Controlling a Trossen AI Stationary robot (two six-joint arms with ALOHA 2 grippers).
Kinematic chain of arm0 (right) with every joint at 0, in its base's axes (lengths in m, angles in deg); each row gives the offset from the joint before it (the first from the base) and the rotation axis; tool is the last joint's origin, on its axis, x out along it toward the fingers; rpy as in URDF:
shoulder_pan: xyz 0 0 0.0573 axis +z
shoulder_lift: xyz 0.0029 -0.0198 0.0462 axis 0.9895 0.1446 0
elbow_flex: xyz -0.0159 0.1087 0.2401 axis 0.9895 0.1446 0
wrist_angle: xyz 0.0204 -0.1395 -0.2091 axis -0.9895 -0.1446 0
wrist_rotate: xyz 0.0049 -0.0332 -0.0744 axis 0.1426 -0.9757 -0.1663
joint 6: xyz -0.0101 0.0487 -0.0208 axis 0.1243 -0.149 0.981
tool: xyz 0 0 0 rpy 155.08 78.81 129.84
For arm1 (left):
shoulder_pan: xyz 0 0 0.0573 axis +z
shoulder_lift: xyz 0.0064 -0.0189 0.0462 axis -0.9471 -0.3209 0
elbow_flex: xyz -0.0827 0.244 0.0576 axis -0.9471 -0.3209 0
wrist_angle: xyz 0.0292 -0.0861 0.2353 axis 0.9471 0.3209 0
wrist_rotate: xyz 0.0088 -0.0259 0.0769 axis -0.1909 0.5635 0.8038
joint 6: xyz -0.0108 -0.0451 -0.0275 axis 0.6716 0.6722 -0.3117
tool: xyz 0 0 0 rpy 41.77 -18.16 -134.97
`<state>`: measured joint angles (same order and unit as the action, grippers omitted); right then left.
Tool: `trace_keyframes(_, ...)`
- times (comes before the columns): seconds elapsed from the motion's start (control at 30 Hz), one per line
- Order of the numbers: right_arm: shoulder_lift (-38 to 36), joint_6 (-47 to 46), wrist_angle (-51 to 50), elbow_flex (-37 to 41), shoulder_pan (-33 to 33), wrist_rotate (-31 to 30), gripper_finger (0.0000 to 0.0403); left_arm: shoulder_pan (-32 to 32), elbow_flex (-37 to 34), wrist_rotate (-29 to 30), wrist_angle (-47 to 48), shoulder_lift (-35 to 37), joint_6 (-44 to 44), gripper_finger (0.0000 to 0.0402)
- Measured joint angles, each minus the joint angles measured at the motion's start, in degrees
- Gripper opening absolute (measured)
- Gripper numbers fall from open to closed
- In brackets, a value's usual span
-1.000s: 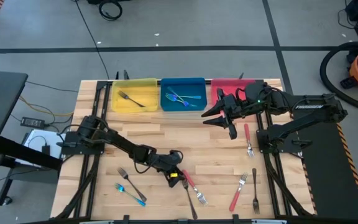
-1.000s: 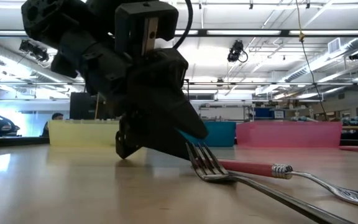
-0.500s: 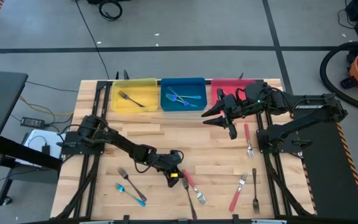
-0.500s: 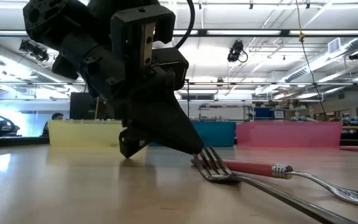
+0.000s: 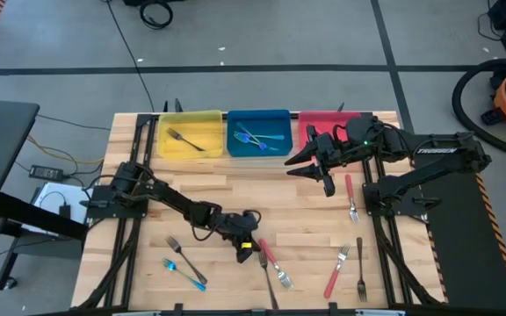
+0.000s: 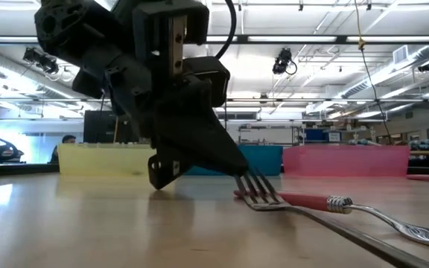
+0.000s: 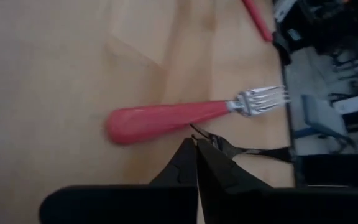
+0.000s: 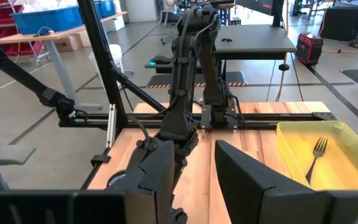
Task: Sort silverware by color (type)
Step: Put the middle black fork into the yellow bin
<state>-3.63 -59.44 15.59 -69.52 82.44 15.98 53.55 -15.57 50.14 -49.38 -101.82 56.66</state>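
My left gripper (image 5: 256,253) is low over the table's near middle, shut at the tined end of a dark all-metal fork (image 5: 269,281). That fork's handle runs toward the near edge. A red-handled fork (image 7: 166,118) lies flat right beside it. My right gripper (image 5: 321,173) hangs open, high above the table in front of the red bin (image 5: 351,117), with nothing between its fingers (image 8: 160,174). A dark fork (image 5: 184,140) lies in the yellow bin (image 5: 161,140), and blue-handled forks (image 5: 255,139) lie in the blue bin (image 5: 233,118). My left gripper pinches the tips of the dark fork's tines (image 7: 207,138) between the ends of its two shut fingers (image 6: 233,167). The fingers slant down from the table's left side, roughly across the fork. The tined end (image 6: 259,192) tilts up slightly while the handle (image 6: 363,238) lies on the table.
More silverware lies loose on the table. A dark fork (image 5: 178,250) and a blue-handled one (image 5: 186,273) are near left. A red-handled fork (image 5: 350,190) lies at the right under the right arm. Two more forks (image 5: 345,268) lie near right.
My left gripper has shut on the dark fork's tines and rolled a little without changing place. The fork's tined end has shifted slightly sideways and tipped up a bit, while its handle has stayed on the table.
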Motion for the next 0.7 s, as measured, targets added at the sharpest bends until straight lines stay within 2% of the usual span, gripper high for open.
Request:
trace_keyframes(0.13, 0.0, 0.0, 0.0, 0.0, 0.0, 0.0, 0.0126, 0.0, -0.1, -3.8, -1.8, 0.2, 2.3, 0.0000)
trace_keyframes(0.43, 0.0, 0.0, -1.8, 0.0, 0.0, 0.0, 0.0126, 3.0, -0.2, -4.0, 0.1, 5.4, 1.7, 0.0000)
trace_keyframes(0.7, 0.0, 0.0, -4.0, 0.0, 0.0, 0.4, 0.0126, 7.1, -0.1, -0.8, 11.8, 12.6, -3.1, 0.0000)
